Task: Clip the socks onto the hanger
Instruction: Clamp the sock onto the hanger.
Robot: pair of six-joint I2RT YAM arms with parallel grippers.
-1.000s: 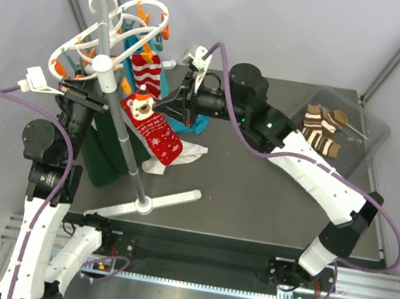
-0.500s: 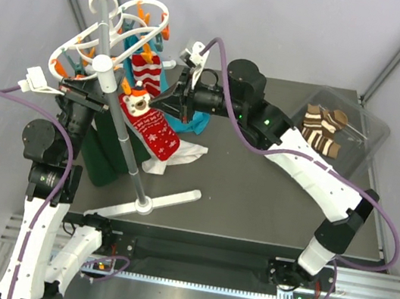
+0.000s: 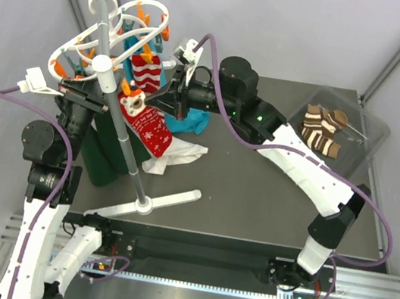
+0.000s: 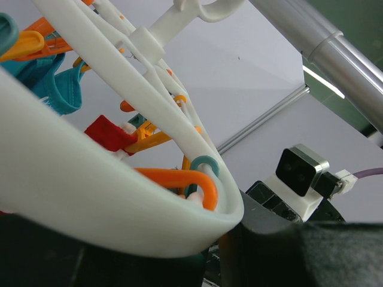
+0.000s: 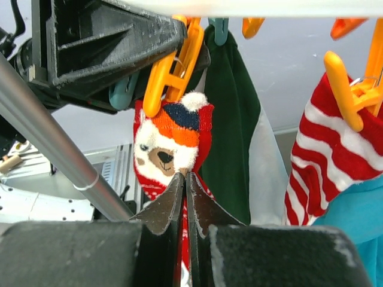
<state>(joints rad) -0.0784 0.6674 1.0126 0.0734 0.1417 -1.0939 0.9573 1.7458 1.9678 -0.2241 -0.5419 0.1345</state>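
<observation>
Under the hanger (image 4: 90, 203): my right hand (image 5: 184, 174) pinches the sock (image 5: 167, 149), seemingly limp and light.
Hold: cuff, I judge, nearest the clip (image 5: 170, 60).
Left hand (image 3: 86, 96): grips the hanger.

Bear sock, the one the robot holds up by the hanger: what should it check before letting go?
1. Is the right gripper shut on the bear sock, just below the face? Ok.
2. Is the sock's cuff up against an orange clip? Ok.
3. Is that clip really biting the cuff? Cannot tell.
4. Is the left gripper steadying the hanger? Ok.
5. Is the grey pole apart from the right gripper? Ok.
6. Is the striped sock next door clipped? Ok.
</observation>
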